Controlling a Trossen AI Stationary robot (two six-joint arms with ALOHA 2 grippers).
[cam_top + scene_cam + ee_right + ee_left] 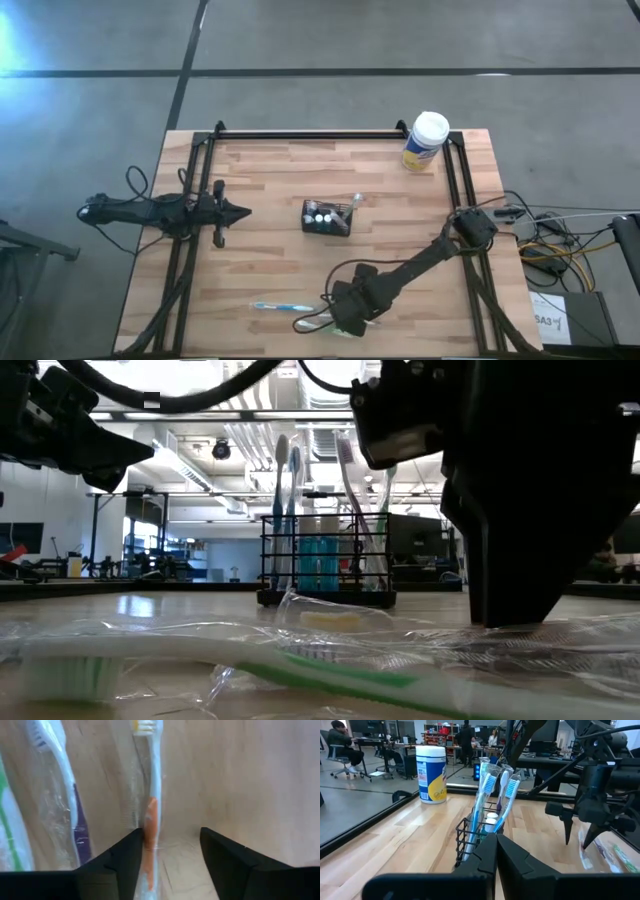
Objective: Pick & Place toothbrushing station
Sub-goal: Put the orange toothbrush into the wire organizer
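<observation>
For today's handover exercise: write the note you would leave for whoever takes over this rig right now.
Right tool: open, low over the table's near edge, straddling a wrapped orange-handled toothbrush; nothing gripped.
Left tool: shut, waiting at the table's left side.
Done: mesh holder mid-table already holds several brushes.
Left: the orange brush, a purple one, a green one and a blue one lie wrapped on the table.

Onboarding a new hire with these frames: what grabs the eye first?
The right gripper, fingers open, pointing down over wrapped toothbrushes at the table's near edge. Mid-table stands the black mesh holder with brushes upright in it. The yellow canister sits at the far right corner; the left gripper waits left of the holder.
</observation>
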